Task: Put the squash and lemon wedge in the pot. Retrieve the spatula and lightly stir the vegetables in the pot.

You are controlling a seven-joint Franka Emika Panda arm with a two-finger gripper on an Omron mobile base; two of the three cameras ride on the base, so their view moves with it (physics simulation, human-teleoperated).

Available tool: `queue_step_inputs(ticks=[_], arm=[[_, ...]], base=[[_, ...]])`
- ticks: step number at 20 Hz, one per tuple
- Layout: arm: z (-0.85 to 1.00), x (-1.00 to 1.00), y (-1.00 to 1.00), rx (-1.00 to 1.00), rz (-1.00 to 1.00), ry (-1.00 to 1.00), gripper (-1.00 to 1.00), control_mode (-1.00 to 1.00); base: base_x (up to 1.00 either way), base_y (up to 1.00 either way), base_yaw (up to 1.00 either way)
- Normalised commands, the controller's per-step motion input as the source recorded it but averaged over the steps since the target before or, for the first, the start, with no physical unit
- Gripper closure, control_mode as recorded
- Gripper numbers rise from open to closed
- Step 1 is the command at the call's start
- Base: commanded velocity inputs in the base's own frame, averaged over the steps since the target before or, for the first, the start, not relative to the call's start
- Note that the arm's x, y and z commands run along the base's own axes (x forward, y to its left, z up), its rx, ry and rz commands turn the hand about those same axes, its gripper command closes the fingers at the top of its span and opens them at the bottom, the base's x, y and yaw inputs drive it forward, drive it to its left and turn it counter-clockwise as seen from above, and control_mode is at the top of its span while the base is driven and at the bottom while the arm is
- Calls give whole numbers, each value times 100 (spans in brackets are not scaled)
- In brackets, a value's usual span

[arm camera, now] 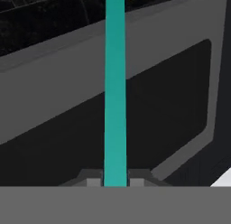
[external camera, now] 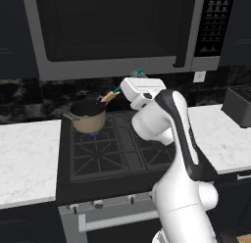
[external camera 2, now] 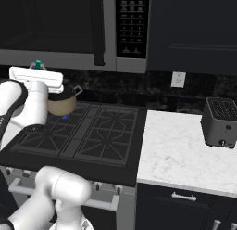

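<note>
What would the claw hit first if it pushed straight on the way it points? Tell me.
Probably the microwave door: in the hand view it lies behind the spatula that the claw is shut on, though depth is unclear.

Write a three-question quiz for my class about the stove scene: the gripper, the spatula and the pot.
1. True or false: the gripper is shut on the spatula.
2. Where does the pot stand? A) stove, back left burner B) marble counter C) inside the microwave
3. Fill in: the spatula's blade points toward the ___.

Key: 1 true; 2 A; 3 pot.
</note>
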Motion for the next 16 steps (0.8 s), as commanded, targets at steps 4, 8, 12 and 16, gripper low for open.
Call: queue_step_inputs(ticks=[4,8,12,16], arm=[[-7,64,0,4,0,10,100,-100],[0,23,0,0,0,12,100,-100],[-11,8,0,0,0,3,100,-100],[-8,40,8,0,0,1,100,-100]], base=[[0,0,0],[0,0,0],[0,0,0],[0,0,0]])
